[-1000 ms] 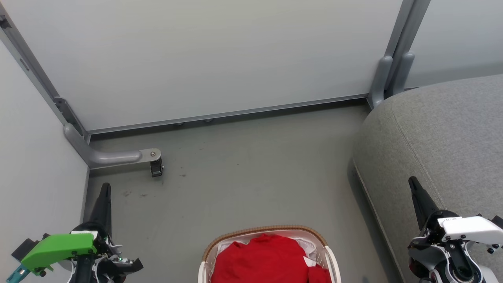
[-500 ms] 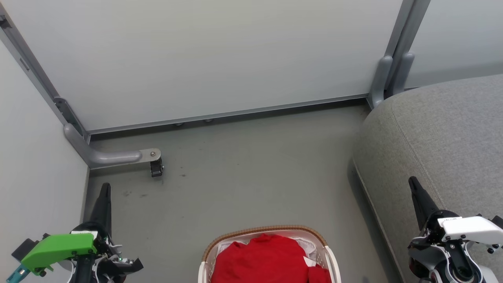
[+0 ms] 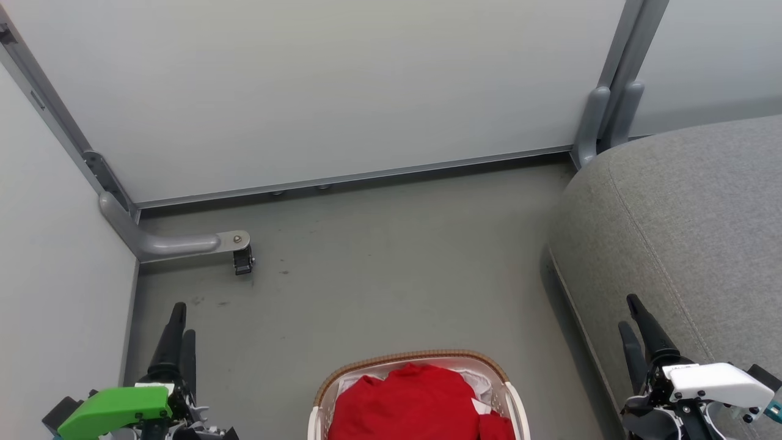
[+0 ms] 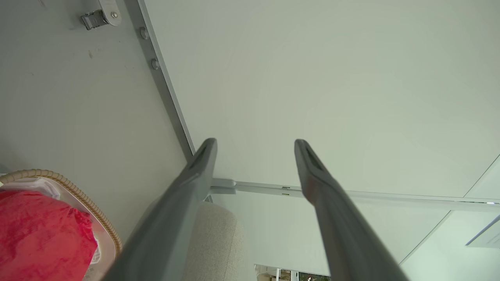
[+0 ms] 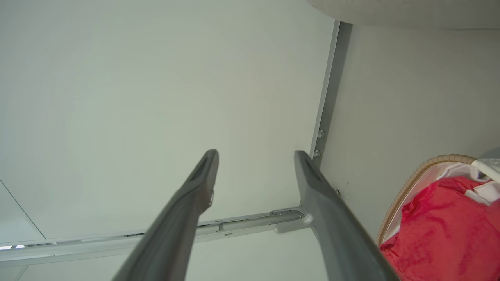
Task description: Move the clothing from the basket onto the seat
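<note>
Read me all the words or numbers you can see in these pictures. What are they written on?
None can be read.
No words, numbers or signs show on the clothing, the basket, the seat or the wall panels.
Any print on the white cover of the right gripper is too small to read.

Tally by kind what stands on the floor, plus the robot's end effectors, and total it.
laundry basket: 1
heap of red clothing in it: 1 (number of garments cannot be told)
sofa: 1
partition caster foot: 1
end effectors: 2, the left end effector and the right end effector, both open
Total: 6
</note>
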Motion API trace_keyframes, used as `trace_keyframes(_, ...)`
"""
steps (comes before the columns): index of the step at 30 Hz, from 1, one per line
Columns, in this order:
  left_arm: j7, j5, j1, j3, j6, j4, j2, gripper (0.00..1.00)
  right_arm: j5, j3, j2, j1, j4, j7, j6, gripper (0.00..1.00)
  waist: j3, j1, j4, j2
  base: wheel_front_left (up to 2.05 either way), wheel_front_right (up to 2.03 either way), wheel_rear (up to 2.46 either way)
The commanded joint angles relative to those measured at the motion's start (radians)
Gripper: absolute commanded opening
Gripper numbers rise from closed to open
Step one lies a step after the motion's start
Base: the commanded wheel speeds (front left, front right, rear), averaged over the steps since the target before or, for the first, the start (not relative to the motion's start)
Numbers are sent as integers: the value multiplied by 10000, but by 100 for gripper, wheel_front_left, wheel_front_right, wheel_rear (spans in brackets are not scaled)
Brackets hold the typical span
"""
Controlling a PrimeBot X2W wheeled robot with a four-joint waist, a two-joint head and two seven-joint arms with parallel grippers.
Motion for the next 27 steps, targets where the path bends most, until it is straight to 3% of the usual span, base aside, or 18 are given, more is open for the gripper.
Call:
trace_keyframes(1,-121,179,-62,-112,-9,-267,32,100,-179,65,-79,-106,-213,-136,1,100,2,0,1,-1,0,0,0)
trace_keyframes(14,-698,896,38,-653,-18,-753,49,100,-1484,-90,-110,-91,-443,-715,1,100,-15,0,31,-1,0,0,0)
trace_keyframes(27,-1208,3359,-40,-797,-26,-1128,66,100,-3952,-99,-137,-69,-978,-1227,2,100,-23,0,91,-1,0,0,0)
